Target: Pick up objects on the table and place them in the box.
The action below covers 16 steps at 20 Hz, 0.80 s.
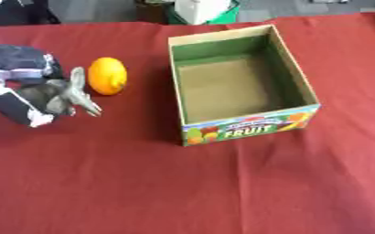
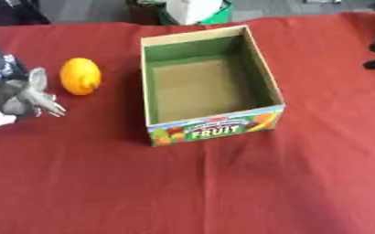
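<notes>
My left hand (image 1: 59, 97) sits just left of the orange fruit (image 1: 107, 75), fingers relaxed and spread, holding nothing; I should wrap it from the side, lift clear of the box (image 1: 302, 80) wall, then drop inside; red cloth (image 1: 183, 192) near me is open room

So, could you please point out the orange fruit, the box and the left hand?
orange fruit (image 1: 107, 75), left eye view, middle of its skin.
box (image 1: 251, 128), left eye view, printed front wall.
left hand (image 1: 62, 96), left eye view, grey fingers.
</notes>
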Each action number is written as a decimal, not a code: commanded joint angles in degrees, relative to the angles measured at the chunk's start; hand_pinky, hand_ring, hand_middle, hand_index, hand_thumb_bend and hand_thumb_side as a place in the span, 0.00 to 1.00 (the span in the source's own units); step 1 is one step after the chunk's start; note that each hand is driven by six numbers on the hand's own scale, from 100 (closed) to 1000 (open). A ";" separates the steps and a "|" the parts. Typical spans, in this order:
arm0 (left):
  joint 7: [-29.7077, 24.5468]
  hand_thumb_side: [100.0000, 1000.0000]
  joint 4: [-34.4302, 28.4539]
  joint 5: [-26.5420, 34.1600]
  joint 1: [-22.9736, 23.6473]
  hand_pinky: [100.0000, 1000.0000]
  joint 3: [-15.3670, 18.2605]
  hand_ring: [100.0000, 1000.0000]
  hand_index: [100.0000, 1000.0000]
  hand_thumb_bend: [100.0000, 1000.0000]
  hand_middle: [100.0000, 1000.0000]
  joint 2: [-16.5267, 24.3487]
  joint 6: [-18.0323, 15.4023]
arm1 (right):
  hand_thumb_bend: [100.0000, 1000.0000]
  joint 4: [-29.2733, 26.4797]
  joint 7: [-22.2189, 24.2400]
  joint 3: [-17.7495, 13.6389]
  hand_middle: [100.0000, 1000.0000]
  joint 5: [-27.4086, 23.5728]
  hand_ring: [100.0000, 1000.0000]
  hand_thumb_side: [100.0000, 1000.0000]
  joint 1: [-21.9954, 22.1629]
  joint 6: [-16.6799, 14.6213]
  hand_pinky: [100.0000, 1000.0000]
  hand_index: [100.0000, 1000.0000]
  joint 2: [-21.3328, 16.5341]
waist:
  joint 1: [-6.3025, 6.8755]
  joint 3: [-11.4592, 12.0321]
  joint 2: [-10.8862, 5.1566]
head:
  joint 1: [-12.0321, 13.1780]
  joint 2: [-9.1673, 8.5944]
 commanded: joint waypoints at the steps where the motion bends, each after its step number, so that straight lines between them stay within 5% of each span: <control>1: -1.38 0.19 -2.38 -0.27 -2.88 0.44 1.62 0.40 0.35 0.00 0.37 0.18 0.48 | 0.00 -1.10 0.06 -0.64 0.58 -0.29 0.66 1.00 -0.22 0.02 0.54 0.74 -1.24 | 0.13 -0.02 -1.46 | -0.34 0.51; 16: -2.34 0.21 2.05 -5.62 -18.77 0.43 0.95 0.40 0.35 0.00 0.37 -14.65 0.44 | 0.00 -1.10 1.17 0.27 0.58 -1.22 0.67 1.00 -1.26 -0.26 0.54 0.74 -2.43 | 1.66 -3.05 -1.98 | 0.93 0.67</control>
